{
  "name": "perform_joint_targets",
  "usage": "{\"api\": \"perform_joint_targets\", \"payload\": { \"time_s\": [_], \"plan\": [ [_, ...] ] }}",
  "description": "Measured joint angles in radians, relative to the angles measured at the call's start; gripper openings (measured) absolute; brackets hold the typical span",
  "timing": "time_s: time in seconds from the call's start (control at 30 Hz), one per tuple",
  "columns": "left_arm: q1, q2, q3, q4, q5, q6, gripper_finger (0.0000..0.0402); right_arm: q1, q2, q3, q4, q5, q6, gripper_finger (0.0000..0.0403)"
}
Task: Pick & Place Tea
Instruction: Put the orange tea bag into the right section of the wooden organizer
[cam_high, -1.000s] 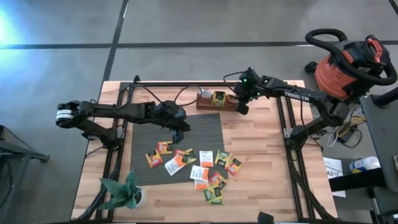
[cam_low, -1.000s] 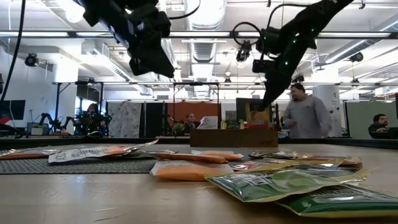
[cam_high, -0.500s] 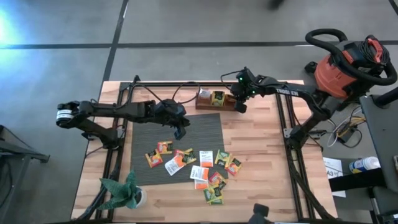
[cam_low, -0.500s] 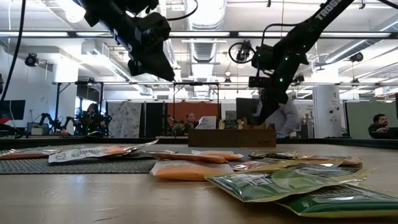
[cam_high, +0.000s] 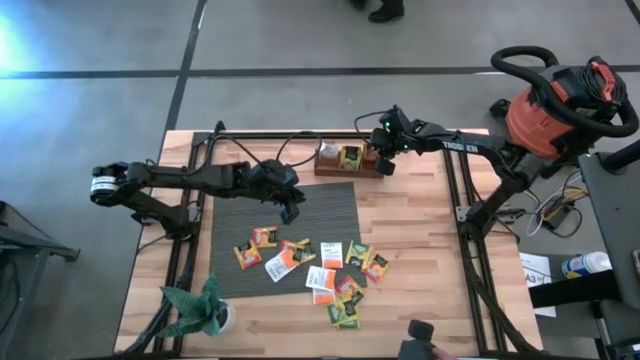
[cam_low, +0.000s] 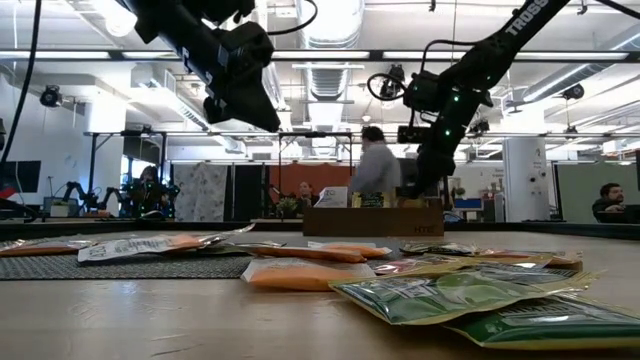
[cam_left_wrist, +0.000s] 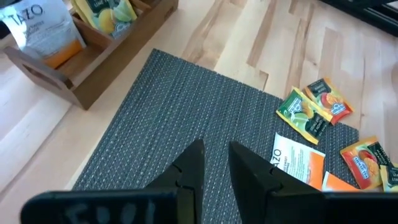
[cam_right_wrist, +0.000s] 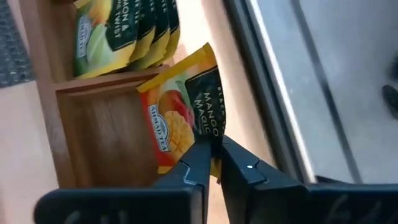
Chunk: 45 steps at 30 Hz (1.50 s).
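Observation:
A wooden box (cam_high: 329, 169) stands at the far edge of the grey mat (cam_high: 325, 210), with tea packets upright in its compartments. My right gripper (cam_high: 381, 163) reaches down into the box's right-end compartment, shut on a yellow-and-black mango tea packet (cam_right_wrist: 186, 106). Several more tea packets (cam_high: 312, 264) lie flat on the mat's near part and on the wood beside it. My left gripper (cam_high: 290, 212) hovers above the mat's middle, its fingers (cam_left_wrist: 249, 165) slightly open with nothing between them. My right gripper pinches the mango packet's edge near a corner (cam_right_wrist: 210, 134) between its two fingers. The fingers come slanting down from the table's right side. The packet stands tilted in the box's end compartment (cam_right_wrist: 106, 143), leaning toward the outer wall.
The box also holds green-yellow packets (cam_right_wrist: 124, 28) in its middle compartment and a white packet (cam_left_wrist: 43, 31) at its left end. A small potted plant (cam_high: 200, 308) stands at the near left corner. Black frame rails (cam_high: 462, 215) run along the table's sides.
My right gripper has moved down and a little toward the table's far edge, tipping steeper. It has lowered the mango packet from above the box into the right-end compartment. My left gripper has stayed above the mat.

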Motion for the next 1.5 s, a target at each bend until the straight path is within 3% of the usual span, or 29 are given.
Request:
{"api": "perform_joint_targets", "payload": {
  "time_s": [0.33,0.57,0.67,0.83,1.0,1.1,1.27,1.4,1.5],
  "plan": [
    [0.000,0.000,-0.042,0.016,0.000,-0.037,0.0069,0.000,0.000,0.000,0.025,0.002,-0.045,0.0094],
    [0.000,0.000,-0.043,0.019,0.001,-0.043,0.0069,0.000,-0.002,0.000,0.025,0.001,-0.030,0.0118],
    [0.000,-0.001,-0.043,0.019,0.001,-0.039,0.0069,0.000,-0.026,0.000,0.024,0.001,0.045,0.0122],
    [0.000,-0.003,-0.043,0.015,0.001,-0.039,0.0069,0.006,-0.117,0.000,-0.056,-0.013,0.317,0.0120],
    [0.000,-0.003,-0.045,0.007,0.002,-0.022,0.0069,0.035,-0.185,-0.006,-0.276,-0.259,0.528,0.0113],
    [0.000,-0.003,-0.045,0.008,0.008,-0.009,0.0069,0.103,-0.203,-0.038,-0.361,-0.378,0.652,0.0108],
    [0.000,0.016,-0.045,0.078,0.107,-0.004,0.0069,0.330,-0.224,-0.138,-0.374,-0.399,0.921,0.0101],
    [-0.004,0.075,-0.045,0.210,0.303,0.024,0.0069,0.558,-0.233,-0.209,-0.342,-0.279,1.194,0.0098],
    [-0.021,0.149,-0.045,0.326,0.358,0.024,0.0069,0.712,-0.250,-0.250,-0.286,-0.215,1.422,0.0099]
  ]
}}
